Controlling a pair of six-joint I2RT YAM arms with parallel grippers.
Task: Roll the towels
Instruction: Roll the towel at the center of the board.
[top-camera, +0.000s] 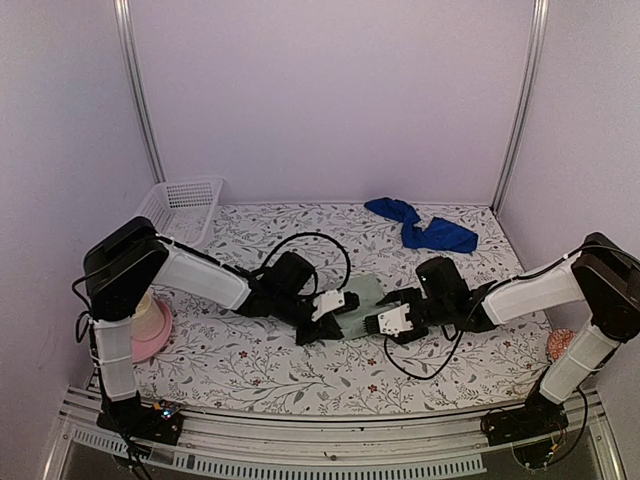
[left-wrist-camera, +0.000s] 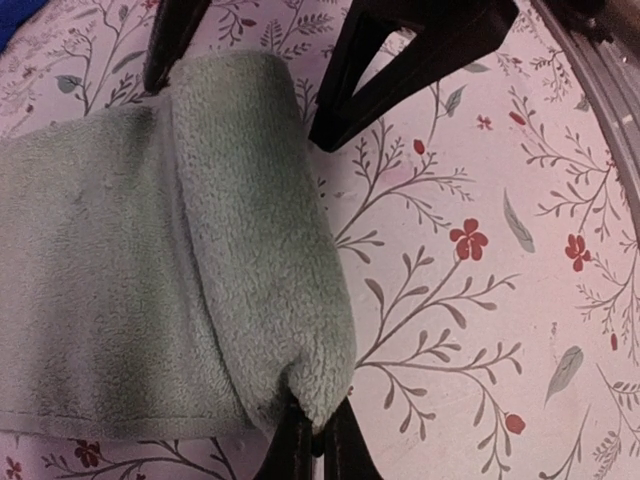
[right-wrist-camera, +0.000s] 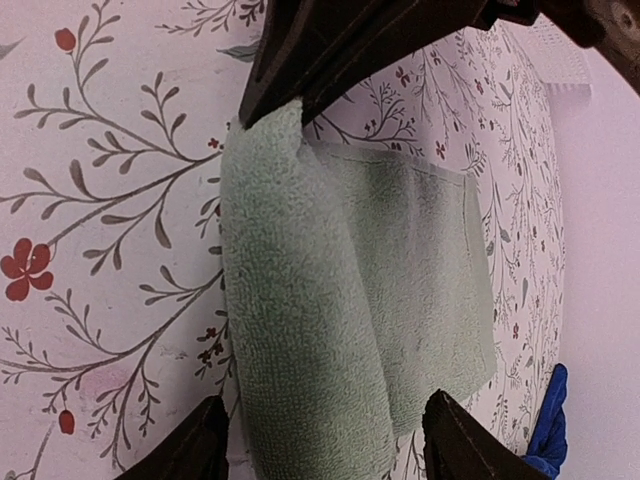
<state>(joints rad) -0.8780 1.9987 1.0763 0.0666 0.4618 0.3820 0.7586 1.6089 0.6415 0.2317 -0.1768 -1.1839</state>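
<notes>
Locate the green towel (top-camera: 366, 292) in the middle of the flowered tablecloth (top-camera: 250, 360), between the two grippers. Note one edge turned over into a thick roll and the remainder lying flat. Observe the left gripper (left-wrist-camera: 312, 445) clamped tight on one end of that roll, with pile pinched between its closed fingers. Observe the right gripper (right-wrist-camera: 320, 430) at the opposite end, jaws spread and straddling the roll: one finger just beside it over bare tablecloth, the other above the flat part. Find the blue towel (top-camera: 420, 230) crumpled at the back edge of the tablecloth, right of centre, well apart from both grippers. Find a white basket (top-camera: 182, 205) in the far left corner and a pink plate (top-camera: 150, 340) at the left edge.
</notes>
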